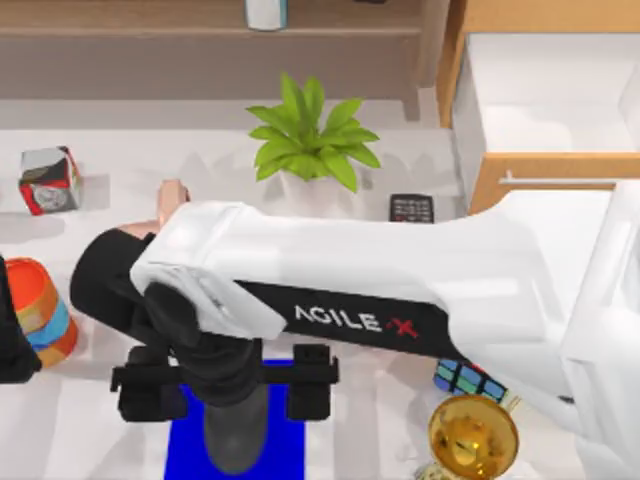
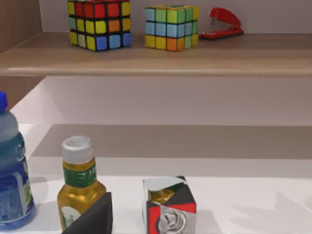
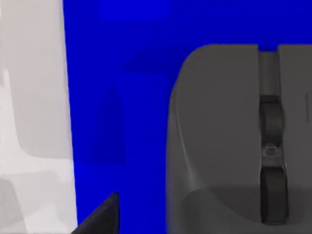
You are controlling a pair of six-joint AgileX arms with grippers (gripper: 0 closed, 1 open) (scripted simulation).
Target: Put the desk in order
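The desk (image 1: 120,160) is a broad white tabletop with a light-wood shelf (image 1: 200,30) at the back. A grey computer mouse (image 1: 236,432) lies on a blue mat (image 1: 300,445) near the front edge. My right arm reaches across from the right, and its gripper (image 1: 228,385) hangs open directly over the mouse, one finger on each side and well apart from it. In the right wrist view the mouse (image 3: 229,141) rests on the mat (image 3: 117,97), with one dark fingertip (image 3: 100,217) beside it. My left arm (image 1: 12,340) stays at the left edge.
A potted plant (image 1: 310,140), a red-and-white cube (image 1: 50,180), a striped orange cup (image 1: 40,310), a calculator (image 1: 411,208), a Rubik's cube (image 1: 470,380) and a gold trophy (image 1: 472,435) stand around. An open drawer (image 1: 550,100) is back right. The shelf carries two Rubik's cubes (image 2: 100,24) and a red stapler (image 2: 222,24).
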